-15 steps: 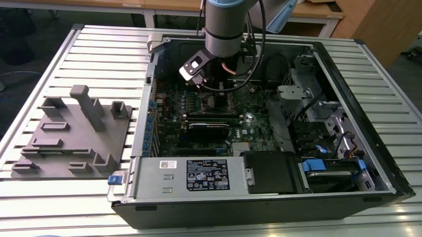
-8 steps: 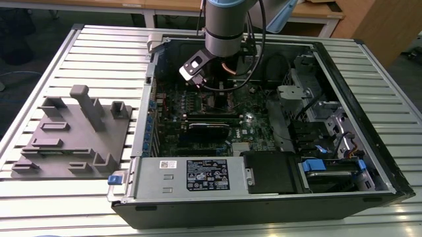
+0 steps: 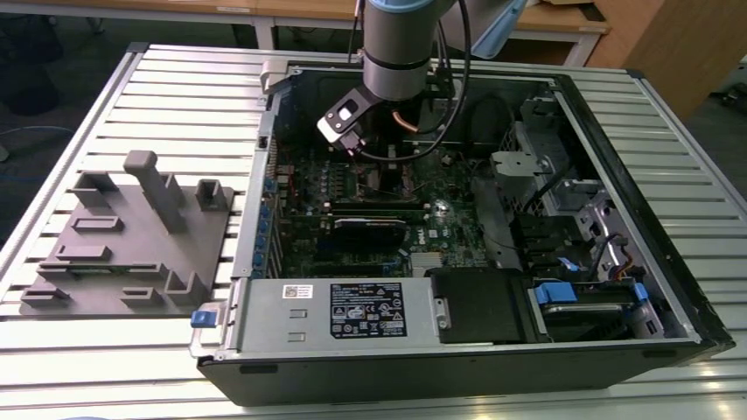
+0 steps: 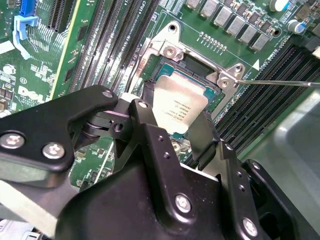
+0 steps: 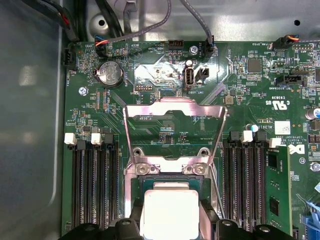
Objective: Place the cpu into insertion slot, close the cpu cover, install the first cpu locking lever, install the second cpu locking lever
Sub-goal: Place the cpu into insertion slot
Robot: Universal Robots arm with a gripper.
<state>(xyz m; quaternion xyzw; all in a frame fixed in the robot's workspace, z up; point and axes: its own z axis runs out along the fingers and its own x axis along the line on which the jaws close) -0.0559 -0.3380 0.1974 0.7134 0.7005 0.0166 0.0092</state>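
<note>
Table: slatted metal top [image 3: 152, 96]; it carries the open computer case [image 3: 467, 367] and, on the exterior view's left, a grey fixture [image 3: 129, 236] that stands apart from the case.
Arm: the arm [image 3: 397, 52] comes down from above into the far half of the case, inside its walls.
Motherboard: the green board [image 5: 165, 80] lies flat on the case floor under the wrist.
Memory slots: long black banks [image 5: 92, 190] run along both sides of the socket, near to it, so the side room is narrow.
Cpu cover: the cpu cover [image 5: 175, 107] is swung up and open, just beyond the socket.
Insertion slot: the insertion slot [image 4: 172, 67] is uncovered, with its black frame showing around the chip.
Lever: a thin metal rod [image 4: 280, 82] sticks out sideways from one socket corner.
Gripper: the gripper [image 4: 175, 122] is closed to the chip's width, with its black fingers [image 5: 207, 222] against two opposite edges of the chip.
Cpu: the cpu [image 5: 170, 205] is between the fingers, lying level at the insertion slot.
</note>
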